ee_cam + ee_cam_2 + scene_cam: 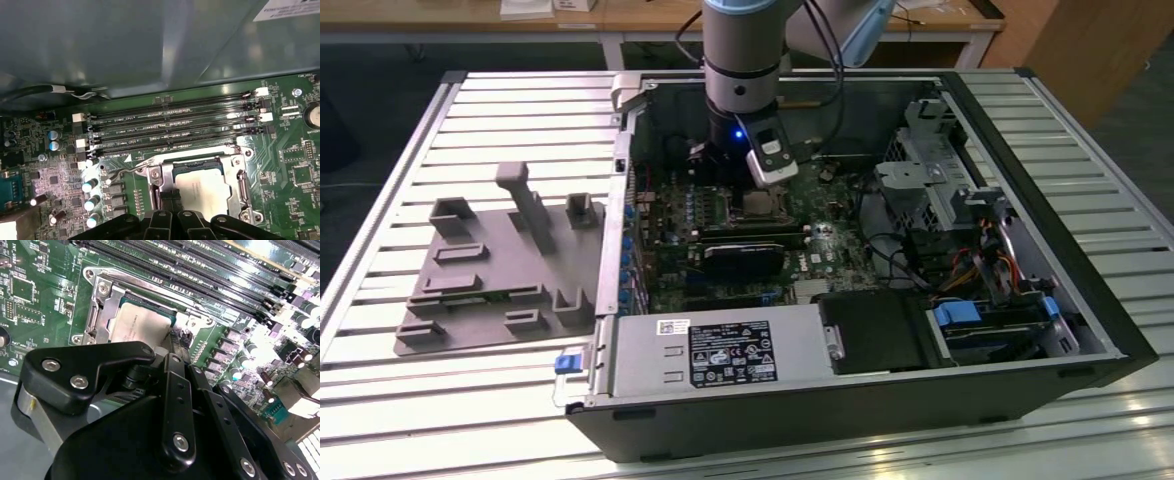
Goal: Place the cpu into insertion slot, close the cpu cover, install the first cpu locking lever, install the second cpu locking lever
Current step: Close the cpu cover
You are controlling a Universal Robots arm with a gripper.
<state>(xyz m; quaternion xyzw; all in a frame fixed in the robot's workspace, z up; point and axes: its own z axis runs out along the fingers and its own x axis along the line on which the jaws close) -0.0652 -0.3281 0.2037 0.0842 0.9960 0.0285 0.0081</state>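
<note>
Tool (165,199) tips look drawn together, clamped on nothing I can make out, low at the slot (195,166) rim on the side facing the capacitors (90,186); cpu (207,192) lies flat in the slot, mid-way across the board (295,150) beside the memory rails (170,125), cover (235,172) down around it; a wire lever (122,172) juts out near the tips; I judge it the step in hand: bear on the wire alone, steadily, clear of cpu and capacitors.
</note>
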